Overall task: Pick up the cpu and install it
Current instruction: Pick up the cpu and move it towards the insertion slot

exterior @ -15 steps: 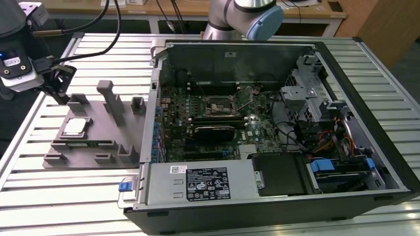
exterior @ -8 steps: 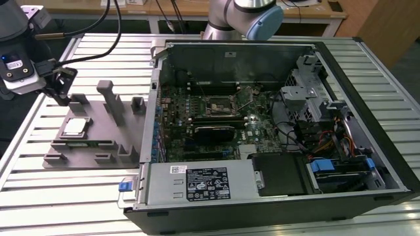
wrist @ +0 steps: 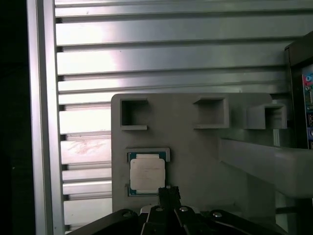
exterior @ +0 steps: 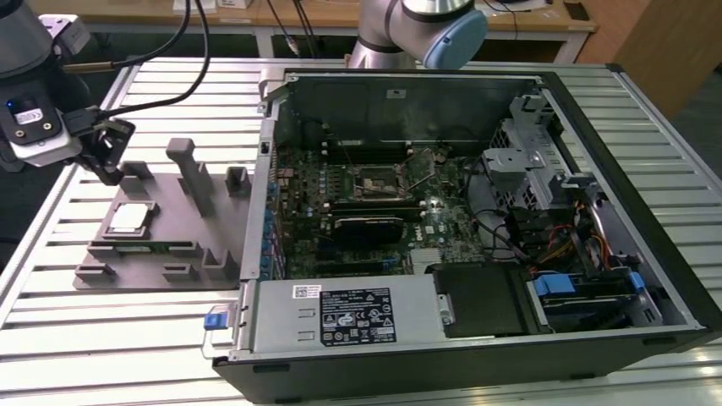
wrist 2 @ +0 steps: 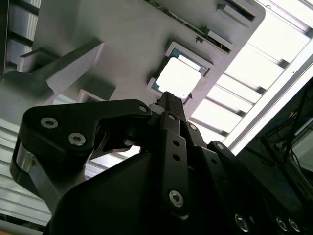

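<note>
**Tool poised above the cpu on its fixture**

In the first wrist view the tool (wrist: pixel 168 192) has its dark fingers drawn together into a single narrow tip, with nothing between them. The tip lines up with one edge of the cpu (wrist: pixel 146 175). The second wrist view shows the same closed fingers aimed at the chip's bright metal top.

The cpu lies flat, silver side up, in a shallow framed recess of a grey fixture block (wrist: pixel 195 156). The block also carries several empty square pockets and a taller upright post. In the exterior view the tool hangs over the far corner of this block, near the cpu but apart from it.

The fixture rests on the ribbed aluminium desk (exterior: pixel 101 338), towards the exterior view's left. Just beside it, on the exterior view's right, an open computer case (exterior: pixel 631 110) lies on its side with the motherboard exposed. The square black socket (exterior: pixel 378 179) sits near the middle of the board with its frame empty. A power supply (exterior: pixel 338 315) fills the case's near edge. Beyond the case, the arm's base (exterior: pixel 418 25) rises at the desk's far side.
</note>
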`<state>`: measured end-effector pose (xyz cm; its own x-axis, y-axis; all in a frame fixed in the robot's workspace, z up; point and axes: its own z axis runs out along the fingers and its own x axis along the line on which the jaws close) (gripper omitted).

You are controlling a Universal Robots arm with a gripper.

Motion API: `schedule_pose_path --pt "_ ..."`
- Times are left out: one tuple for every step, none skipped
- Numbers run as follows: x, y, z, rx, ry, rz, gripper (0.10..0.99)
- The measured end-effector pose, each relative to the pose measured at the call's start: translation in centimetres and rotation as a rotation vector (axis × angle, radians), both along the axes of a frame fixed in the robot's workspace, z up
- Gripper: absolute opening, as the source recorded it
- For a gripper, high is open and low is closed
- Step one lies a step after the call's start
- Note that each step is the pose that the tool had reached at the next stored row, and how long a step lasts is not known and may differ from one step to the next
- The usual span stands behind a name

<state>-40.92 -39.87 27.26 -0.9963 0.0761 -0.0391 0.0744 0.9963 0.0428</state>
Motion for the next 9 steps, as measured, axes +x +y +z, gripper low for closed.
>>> schedule_pose_path --pt "0.00 0.00 -0.08 0.000 0.0000 0.000 0.106" --pt "0.00 0.00 -0.16 0.000 0.0000 0.000 0.106" --pt "0.00 0.00 -0.25 0.000 0.0000 0.000 0.106" --pt "-0.01 0.00 -0.35 0.000 0.0000 0.000 0.106" --pt "0.00 0.00 -0.46 0.000 -0.0001 0.000 0.106" --pt "-0.01 0.00 -0.59 0.000 0.0000 0.000 0.106" --pt "-0.01 0.00 -0.72 0.000 0.0000 0.000 0.106" --pt "-0.01 0.00 -0.87 0.000 -0.0001 0.000 0.106" --pt "-0.01 0.00 -1.04 0.000 0.0000 0.000 0.106"
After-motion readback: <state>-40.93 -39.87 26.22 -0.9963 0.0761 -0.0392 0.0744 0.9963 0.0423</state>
